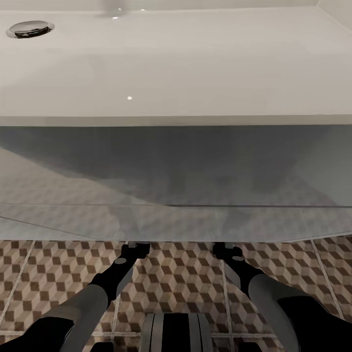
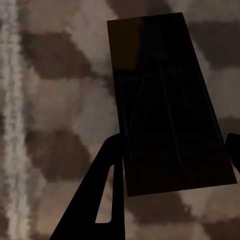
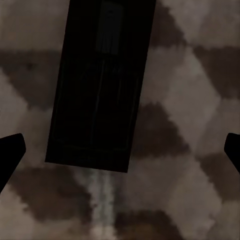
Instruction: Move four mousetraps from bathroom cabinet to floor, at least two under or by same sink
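The white sink (image 1: 186, 63) with its chrome drain (image 1: 29, 28) fills the upper head view, and the cube-patterned bathroom floor (image 1: 181, 278) lies below it. Both arms reach forward, low under the sink's front. In the left wrist view, my left gripper (image 2: 172, 142) is shut on a dark flat mousetrap (image 2: 160, 100), with its fingers (image 2: 107, 190) against the trap's long edges just above the tiles. My right gripper (image 3: 125, 145) is open wide, and a second mousetrap (image 3: 100, 85) lies on the tiles between its fingers, touching neither. The head view shows my left gripper (image 1: 134, 250) and my right gripper (image 1: 226, 250). The cabinet is out of view.
The sink's grey, see-through underside (image 1: 176, 195) hangs over the grippers' tips. Pale grout lines (image 1: 226, 303) cross the floor tiles. My own trunk (image 1: 176, 332) shows at the bottom middle.
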`<state>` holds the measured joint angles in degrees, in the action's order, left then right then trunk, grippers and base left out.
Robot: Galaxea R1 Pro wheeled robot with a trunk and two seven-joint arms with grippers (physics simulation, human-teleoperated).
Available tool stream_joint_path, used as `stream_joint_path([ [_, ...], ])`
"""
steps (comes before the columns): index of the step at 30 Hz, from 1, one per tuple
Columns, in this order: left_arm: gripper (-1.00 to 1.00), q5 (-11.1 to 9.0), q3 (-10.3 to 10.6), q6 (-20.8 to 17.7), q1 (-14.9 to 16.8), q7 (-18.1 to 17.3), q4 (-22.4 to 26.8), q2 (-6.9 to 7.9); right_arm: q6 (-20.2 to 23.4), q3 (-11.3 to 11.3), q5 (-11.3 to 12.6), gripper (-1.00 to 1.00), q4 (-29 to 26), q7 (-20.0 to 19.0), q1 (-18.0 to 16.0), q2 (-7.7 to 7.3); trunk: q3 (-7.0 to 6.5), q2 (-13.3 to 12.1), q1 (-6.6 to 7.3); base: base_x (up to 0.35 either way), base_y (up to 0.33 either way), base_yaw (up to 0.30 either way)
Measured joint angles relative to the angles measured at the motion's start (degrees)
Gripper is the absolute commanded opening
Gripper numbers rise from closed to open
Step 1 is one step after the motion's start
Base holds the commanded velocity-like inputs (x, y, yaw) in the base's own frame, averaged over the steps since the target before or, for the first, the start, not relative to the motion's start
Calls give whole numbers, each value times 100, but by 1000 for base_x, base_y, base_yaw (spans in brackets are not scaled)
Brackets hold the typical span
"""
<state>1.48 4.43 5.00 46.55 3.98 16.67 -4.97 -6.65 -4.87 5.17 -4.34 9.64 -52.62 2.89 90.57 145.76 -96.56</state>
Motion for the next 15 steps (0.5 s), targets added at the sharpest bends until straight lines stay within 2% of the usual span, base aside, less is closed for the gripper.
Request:
stream_joint_path([
  [15,-100,-5,0,-17,3,0,-3,10,-8,0,0,100,0,0,0,0,0,0,0,0,0,0],
])
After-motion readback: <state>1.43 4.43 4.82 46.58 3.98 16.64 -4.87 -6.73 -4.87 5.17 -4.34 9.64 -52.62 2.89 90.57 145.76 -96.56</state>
